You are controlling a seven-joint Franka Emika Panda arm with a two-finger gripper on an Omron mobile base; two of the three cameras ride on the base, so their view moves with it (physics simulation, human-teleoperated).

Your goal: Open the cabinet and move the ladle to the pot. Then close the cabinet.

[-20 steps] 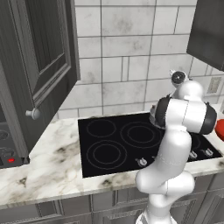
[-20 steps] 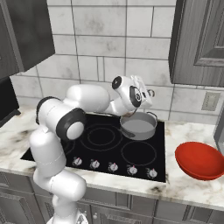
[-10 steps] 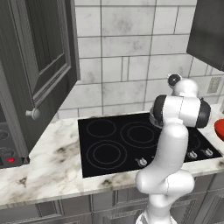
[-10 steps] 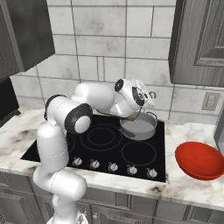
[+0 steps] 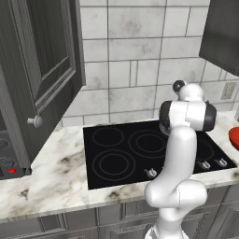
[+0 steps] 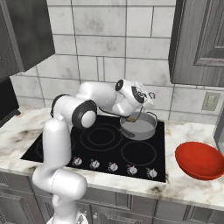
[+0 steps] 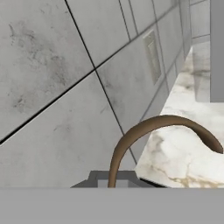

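Note:
The cabinet (image 5: 46,70) hangs at the upper left with its door swung open, and the round knob (image 5: 33,121) sits at the door's lower corner. On the back right burner of the black stove (image 6: 100,140) stands the silver pot (image 6: 140,127). My gripper (image 6: 144,104) hovers just above the pot's rim, shut on the ladle (image 6: 134,116), whose thin dark stem slants down into the pot. In the hand view the ladle's brown curved end (image 7: 144,129) arcs up from between my fingers. My own arm hides the pot in the left base view.
A red bowl (image 6: 199,159) sits on the marble counter right of the stove. A black microwave (image 5: 7,158) stands at the far left under the open door. Another grey cabinet (image 6: 201,39) hangs at the upper right, above a wall outlet (image 6: 211,101).
My elbow has swung a little to the left while the hand stays over the pot with the ladle. The cabinet door has not moved.

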